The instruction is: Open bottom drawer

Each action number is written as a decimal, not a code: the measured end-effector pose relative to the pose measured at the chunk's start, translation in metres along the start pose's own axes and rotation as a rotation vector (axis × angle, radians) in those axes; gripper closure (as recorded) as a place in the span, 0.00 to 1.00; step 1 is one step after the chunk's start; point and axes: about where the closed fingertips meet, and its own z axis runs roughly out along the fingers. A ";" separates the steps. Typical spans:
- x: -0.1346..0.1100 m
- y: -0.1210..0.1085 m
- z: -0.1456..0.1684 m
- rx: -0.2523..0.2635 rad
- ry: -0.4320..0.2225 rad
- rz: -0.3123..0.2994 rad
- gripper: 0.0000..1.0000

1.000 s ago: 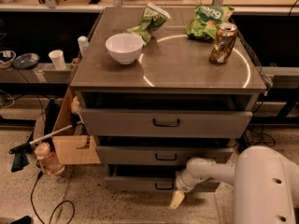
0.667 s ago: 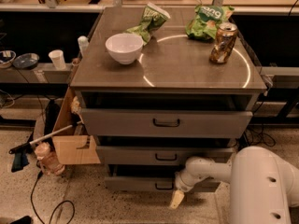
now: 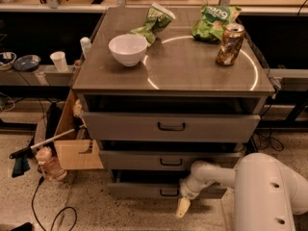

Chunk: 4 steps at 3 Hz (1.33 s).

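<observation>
The bottom drawer (image 3: pixel 139 190) is the lowest and narrowest of three grey fronts in the metal cabinet (image 3: pixel 240 88), with a small black handle (image 3: pixel 169 192). It stands pulled out a little, with a dark gap above its front. My white arm (image 3: pixel 216 173) reaches in from the lower right. My gripper (image 3: pixel 183 206) hangs just right of and below the handle, in front of the drawer's lower edge, pointing down toward the floor.
On the cabinet top sit a white bowl (image 3: pixel 127 49), two green snack bags (image 3: pixel 155 19) and a can (image 3: pixel 229 43). A cardboard box (image 3: pixel 72 143), a brush (image 3: pixel 29 153) and a bottle (image 3: pixel 47 161) lie at the left. A cable (image 3: pixel 53 215) runs on the floor.
</observation>
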 end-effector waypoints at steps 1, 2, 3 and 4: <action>0.000 0.002 -0.002 -0.006 -0.001 -0.001 0.00; 0.008 0.022 -0.015 -0.017 0.004 0.017 0.00; 0.018 0.048 -0.029 -0.013 0.006 0.048 0.00; 0.028 0.074 -0.035 -0.024 0.003 0.084 0.00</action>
